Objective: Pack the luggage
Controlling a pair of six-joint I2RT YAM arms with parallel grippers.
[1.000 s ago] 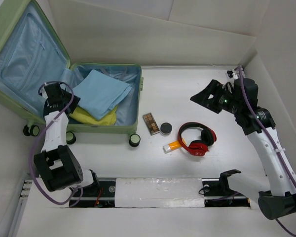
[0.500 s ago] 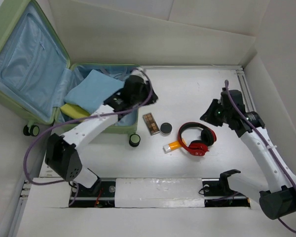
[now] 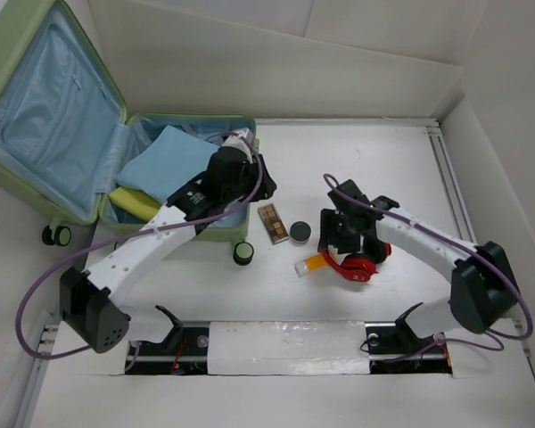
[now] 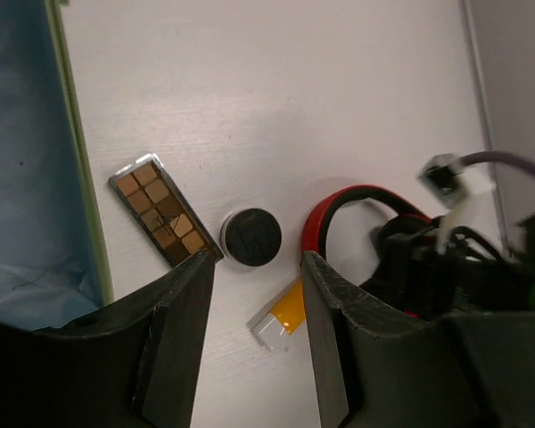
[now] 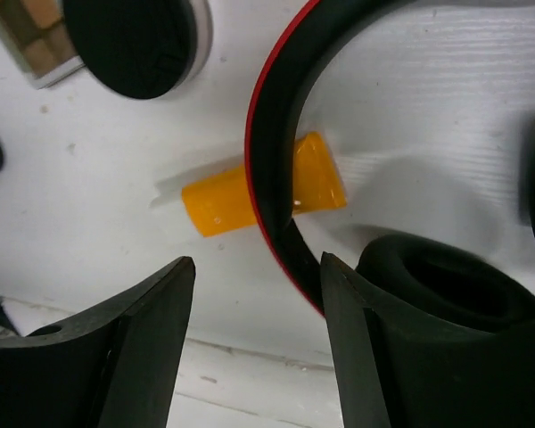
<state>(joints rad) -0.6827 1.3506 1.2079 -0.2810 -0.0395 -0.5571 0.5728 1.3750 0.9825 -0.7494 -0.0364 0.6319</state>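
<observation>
Beside the luggage (image 3: 45, 116), right gripper (image 5: 254, 276) had swung down over the headphones (image 5: 272, 125), jaws apart, left gripper (image 4: 256, 267) likewise apart: next pickup likely.

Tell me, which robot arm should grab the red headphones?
Right. The right gripper hangs open close over the headphones, their band showing between its fingers. The left gripper, open too, is farther off by the suitcase.

The worktop (image 3: 339, 160) is white and flat. Plain white walls (image 3: 276, 76) stand at the back and on the right side. The light is soft and even.
</observation>
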